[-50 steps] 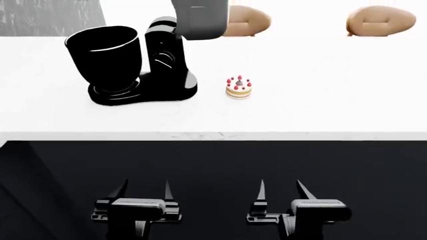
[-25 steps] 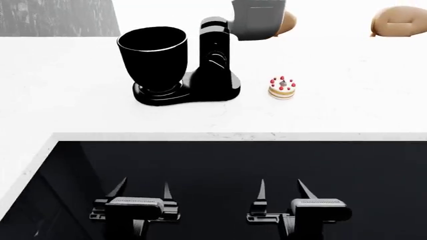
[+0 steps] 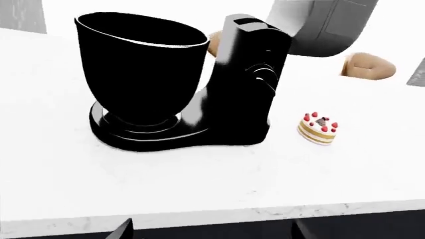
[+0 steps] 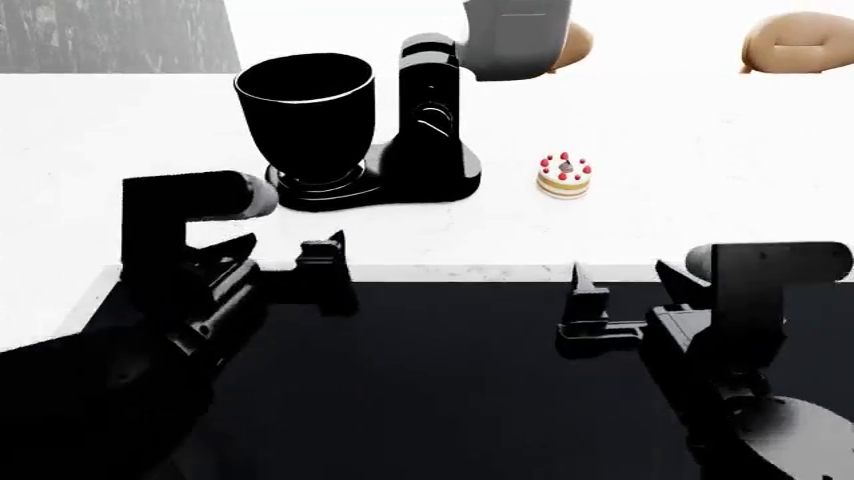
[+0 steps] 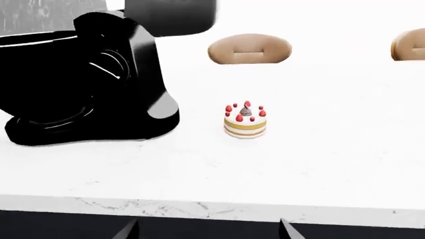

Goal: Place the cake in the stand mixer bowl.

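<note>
The cake [image 4: 565,176], tiny with white icing and red berries, sits on the white counter right of the black stand mixer. The glossy black stand mixer bowl [image 4: 304,115] stands on the mixer's base, left of its column. My left gripper [image 4: 287,252] is open and empty at the counter's front edge, below the bowl. My right gripper [image 4: 627,290] is open and empty just in front of the edge, below and right of the cake. The left wrist view shows the bowl [image 3: 139,74] and the cake [image 3: 318,129]. The right wrist view shows the cake [image 5: 245,120] ahead of the open fingertips [image 5: 129,230].
The mixer's grey-white head [image 4: 518,38] is tilted up behind the column. Tan chair backs stand beyond the counter's back edge, one [image 5: 250,49] behind the cake. The counter's front edge [image 4: 467,272] drops to a dark cabinet face.
Both arms have risen from low in the head view up to the counter's front edge. The view shifted left between the first two frames, then held.
</note>
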Controlling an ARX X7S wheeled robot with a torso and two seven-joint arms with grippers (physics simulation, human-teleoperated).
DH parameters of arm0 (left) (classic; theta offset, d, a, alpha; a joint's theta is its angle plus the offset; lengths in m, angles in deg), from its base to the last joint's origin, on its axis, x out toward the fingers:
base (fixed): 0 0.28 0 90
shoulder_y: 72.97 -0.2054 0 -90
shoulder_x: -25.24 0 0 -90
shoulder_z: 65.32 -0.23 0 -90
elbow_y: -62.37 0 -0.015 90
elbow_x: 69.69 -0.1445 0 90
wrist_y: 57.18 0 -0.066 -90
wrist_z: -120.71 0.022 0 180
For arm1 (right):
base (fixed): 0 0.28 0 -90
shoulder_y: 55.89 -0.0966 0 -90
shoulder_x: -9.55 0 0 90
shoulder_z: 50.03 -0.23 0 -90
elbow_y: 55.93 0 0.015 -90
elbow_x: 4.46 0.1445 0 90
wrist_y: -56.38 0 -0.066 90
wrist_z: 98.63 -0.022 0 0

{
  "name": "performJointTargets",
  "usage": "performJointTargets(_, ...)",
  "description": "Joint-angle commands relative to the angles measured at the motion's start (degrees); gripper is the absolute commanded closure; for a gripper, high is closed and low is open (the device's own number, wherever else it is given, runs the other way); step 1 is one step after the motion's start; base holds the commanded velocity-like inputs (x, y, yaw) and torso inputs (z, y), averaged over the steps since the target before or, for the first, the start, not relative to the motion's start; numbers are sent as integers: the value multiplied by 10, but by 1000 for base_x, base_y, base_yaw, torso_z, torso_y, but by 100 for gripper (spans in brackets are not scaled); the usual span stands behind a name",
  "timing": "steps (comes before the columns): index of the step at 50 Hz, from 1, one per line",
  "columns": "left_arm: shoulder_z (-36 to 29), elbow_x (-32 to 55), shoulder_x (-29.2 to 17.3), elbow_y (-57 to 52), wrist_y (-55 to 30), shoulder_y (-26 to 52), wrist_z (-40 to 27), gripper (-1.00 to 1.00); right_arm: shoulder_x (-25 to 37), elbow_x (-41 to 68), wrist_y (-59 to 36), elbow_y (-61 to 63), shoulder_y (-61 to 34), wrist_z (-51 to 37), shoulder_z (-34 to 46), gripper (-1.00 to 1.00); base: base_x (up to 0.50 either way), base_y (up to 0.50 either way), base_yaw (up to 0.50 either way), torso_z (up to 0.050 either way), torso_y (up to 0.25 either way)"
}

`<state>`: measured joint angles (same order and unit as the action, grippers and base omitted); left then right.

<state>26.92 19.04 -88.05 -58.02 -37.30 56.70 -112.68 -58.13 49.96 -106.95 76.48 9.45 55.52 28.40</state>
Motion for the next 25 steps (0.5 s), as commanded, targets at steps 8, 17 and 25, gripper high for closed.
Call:
performJointTargets(8, -216, 498, -224, 110, -97, 274, -283, -100, 167, 352, -152, -56, -178, -96, -16, -100, 0, 0, 0, 0, 0)
performJointTargets(17, -126, 498, -269, 98, -119, 261, -235, -100, 230, 372, -130, -80, -188, -79, -21, -100, 0, 0, 0, 0, 0)
performJointTargets(25, -53, 488, -301, 85, -123, 209, -213, -100, 248, 271, -97, -39, -153, 17, -20, -100, 0, 0, 0, 0, 0)
